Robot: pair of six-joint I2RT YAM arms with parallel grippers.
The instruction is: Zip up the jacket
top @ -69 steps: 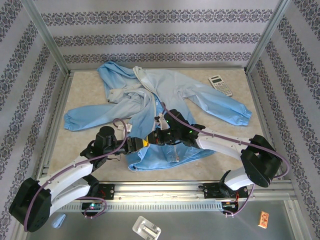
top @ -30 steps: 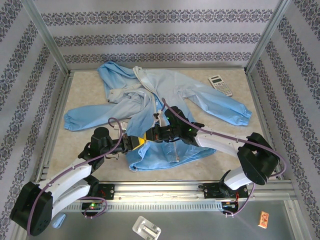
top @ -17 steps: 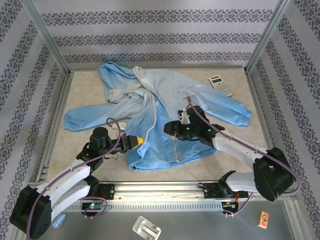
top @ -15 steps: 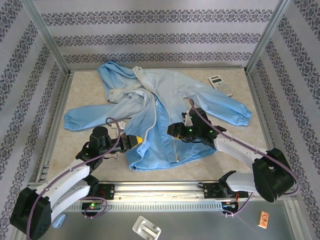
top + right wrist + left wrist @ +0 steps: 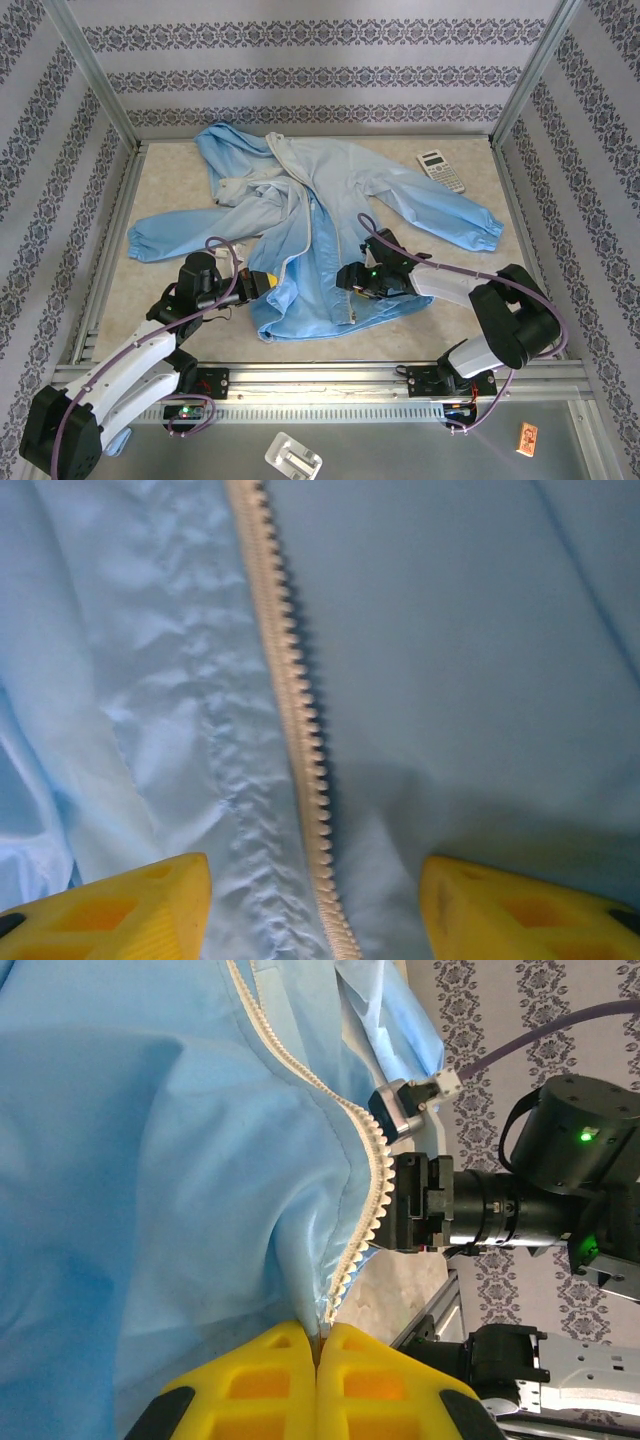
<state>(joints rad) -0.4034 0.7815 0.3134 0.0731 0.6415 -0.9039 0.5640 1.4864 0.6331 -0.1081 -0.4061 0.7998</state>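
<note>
We clamp the jacket [image 5: 330, 190] taut in our left gripper [image 5: 318, 1342] — right gripper [image 5: 315, 900] spread wide astride the zipper [image 5: 290, 700], lining up.

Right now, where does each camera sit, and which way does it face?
Top: above and behind, looking down at the jacket; both arms show.
Left wrist: on the left arm, facing its shut fingers pinching the jacket's zipper.
Right wrist: on the right arm, facing the jacket between its open fingers.
Both wrist views share the zipper.

Arm links [image 5: 130, 352]: moulded in white | joints [image 5: 518, 325]: cased in black | cables [image 5: 505, 1050]: sheathed in purple | tool fingers [image 5: 260, 1380]: coloured yellow
</note>
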